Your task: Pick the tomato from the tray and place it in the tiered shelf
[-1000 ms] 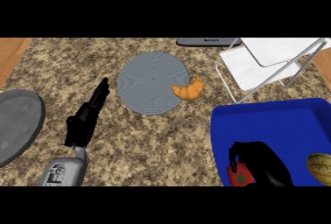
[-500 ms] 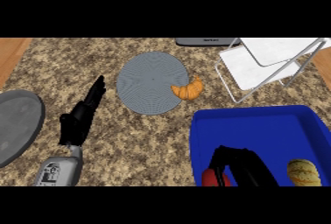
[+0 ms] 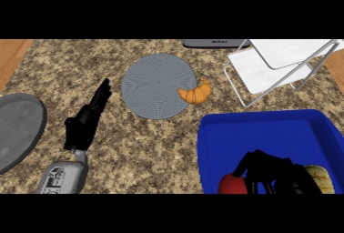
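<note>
**Right robot hand on tomato in tray**

Head view: right robot hand (image 3: 272, 170) curls over the red tomato (image 3: 233, 184), seemingly gripping it, at the blue tray's (image 3: 269, 125) near edge. Left robot hand (image 3: 87, 119) open, fingers straight, over the worktop's (image 3: 168, 150) left side. Tiered shelf (image 3: 282, 63) at far right corner.

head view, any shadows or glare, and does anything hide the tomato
Head view: flat, even light, no glare on the blue tray; only a faint shadow beside the left hand; the right hand covers only the right edge of the tomato, whose lower part the frame's bottom edge cuts off.
</note>
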You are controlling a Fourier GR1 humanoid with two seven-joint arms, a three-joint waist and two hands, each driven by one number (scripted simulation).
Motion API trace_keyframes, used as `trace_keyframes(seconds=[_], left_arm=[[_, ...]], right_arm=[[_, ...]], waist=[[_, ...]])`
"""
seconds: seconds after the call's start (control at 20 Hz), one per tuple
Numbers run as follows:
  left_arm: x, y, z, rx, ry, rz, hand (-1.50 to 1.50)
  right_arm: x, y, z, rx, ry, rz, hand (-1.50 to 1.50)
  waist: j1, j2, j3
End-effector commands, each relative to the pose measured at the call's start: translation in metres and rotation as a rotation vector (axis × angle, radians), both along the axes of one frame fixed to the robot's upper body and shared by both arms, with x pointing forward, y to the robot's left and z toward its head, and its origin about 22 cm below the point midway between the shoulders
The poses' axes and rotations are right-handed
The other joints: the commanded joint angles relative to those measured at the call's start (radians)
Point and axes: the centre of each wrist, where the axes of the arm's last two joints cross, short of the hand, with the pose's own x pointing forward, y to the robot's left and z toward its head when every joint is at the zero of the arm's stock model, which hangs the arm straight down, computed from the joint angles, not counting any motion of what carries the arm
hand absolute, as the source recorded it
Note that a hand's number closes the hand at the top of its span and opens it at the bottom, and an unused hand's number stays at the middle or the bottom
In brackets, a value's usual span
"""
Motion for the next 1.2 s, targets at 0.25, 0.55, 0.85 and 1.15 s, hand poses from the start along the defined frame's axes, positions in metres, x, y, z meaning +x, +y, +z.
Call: trace_keyframes(seconds=[0.25,0.55,0.85,1.15], left_arm=[[0.006,0.002,0.001,0.014,0.008,-0.012,0.0],[-0.004,0.009,0.007,0.012,0.007,-0.017,0.0],[-0.003,-0.007,-0.004,0.013,-0.015,0.0,0.0],[-0.009,-0.012,0.016,-0.003,-0.014,-0.012,0.0]], right_arm=[[0.001,-0.022,0.069,0.044,-0.244,-0.203,1.5],[0.033,-0.031,0.107,-0.003,-0.34,-0.338,1.5],[0.046,-0.05,0.142,0.009,-0.344,-0.362,1.5],[0.088,-0.063,0.164,0.005,-0.405,-0.427,1.5]], waist=[[0.003,0.0,0.0],[0.014,-0.001,0.0],[0.004,0.0,0.001],[0.012,0.002,0.001]])
